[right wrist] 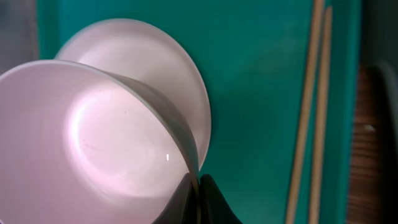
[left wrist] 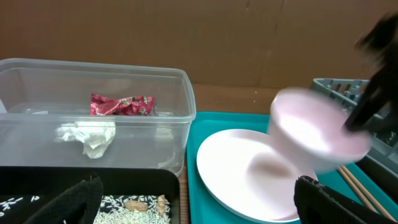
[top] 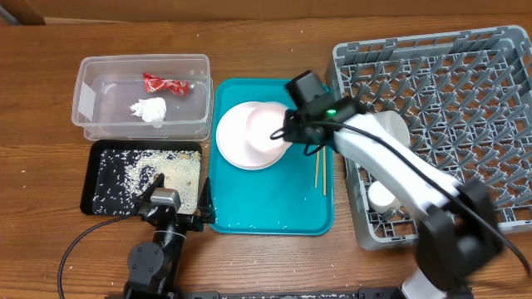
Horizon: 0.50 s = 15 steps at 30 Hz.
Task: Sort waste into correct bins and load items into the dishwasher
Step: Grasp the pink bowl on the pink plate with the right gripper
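- Pinching the rim of a small pinkish-white bowl (right wrist: 106, 143), my right gripper (right wrist: 199, 190) has its two dark fingers (right wrist: 214, 202) clamped on the thin wall.
- From that pinch the bowl spreads up and to the left in my wrist view. It is tilted, with its hollow turned toward the camera.
- Just behind the bowl lies the round plate (right wrist: 171, 62), flat on the teal tray (right wrist: 261, 93). I cannot tell whether the bowl's underside touches the plate.
- The chopsticks (right wrist: 311, 124) lie side by side on the same tray, to the right of the plate near the tray's edge and apart from my fingers.
- Right of the tray sits the dish rack (top: 465, 75), with a small white cup (top: 382, 197) in its near-left corner. My right arm reaches out across that corner.
- My left gripper (left wrist: 199, 186) sits raised with its jaws spread wide, holding nothing, at the near edge of the black tray (left wrist: 143, 180). Rice grains (left wrist: 134, 208) with brown bits lie in that tray.
- Beyond the black tray stands the clear tub (left wrist: 180, 93), with the red wrapper (left wrist: 121, 104) and the white tissue (left wrist: 87, 135) inside it, near each other.
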Each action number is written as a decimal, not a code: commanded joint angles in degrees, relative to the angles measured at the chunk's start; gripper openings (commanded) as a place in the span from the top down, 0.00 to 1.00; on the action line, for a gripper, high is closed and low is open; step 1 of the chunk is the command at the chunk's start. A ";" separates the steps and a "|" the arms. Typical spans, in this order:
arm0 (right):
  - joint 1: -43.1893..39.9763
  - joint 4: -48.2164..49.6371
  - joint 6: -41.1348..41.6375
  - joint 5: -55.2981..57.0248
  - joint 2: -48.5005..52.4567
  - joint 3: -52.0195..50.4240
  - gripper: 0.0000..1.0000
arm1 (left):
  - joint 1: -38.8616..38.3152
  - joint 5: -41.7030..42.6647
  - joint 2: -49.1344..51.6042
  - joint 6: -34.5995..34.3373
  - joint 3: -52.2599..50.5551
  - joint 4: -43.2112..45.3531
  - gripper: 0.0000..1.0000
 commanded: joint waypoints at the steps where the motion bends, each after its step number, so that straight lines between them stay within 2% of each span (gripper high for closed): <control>1: 0.07 -2.45 -0.07 15.15 -12.94 1.03 0.96 | 0.59 -0.63 -0.50 1.05 -0.20 0.20 0.00; 5: -0.02 -8.74 4.61 38.23 -19.39 1.03 0.96 | 0.59 -0.63 -0.50 1.05 -0.20 0.20 0.00; 6: -0.50 -12.11 6.75 47.28 -20.46 1.03 0.96 | 0.59 -0.63 -0.50 1.05 -0.20 0.20 0.00; 8: -2.19 -17.31 10.29 57.99 -20.70 0.96 0.96 | 0.59 -0.63 -0.50 1.05 -0.20 0.20 0.00; 11: -6.34 -21.88 13.38 64.59 -19.80 0.33 0.96 | 0.59 -0.63 -0.50 1.05 -0.20 0.20 0.00; 15: -14.01 -22.60 13.35 65.57 -17.00 -1.38 0.96 | 0.59 -0.63 -0.50 1.05 -0.20 0.20 0.00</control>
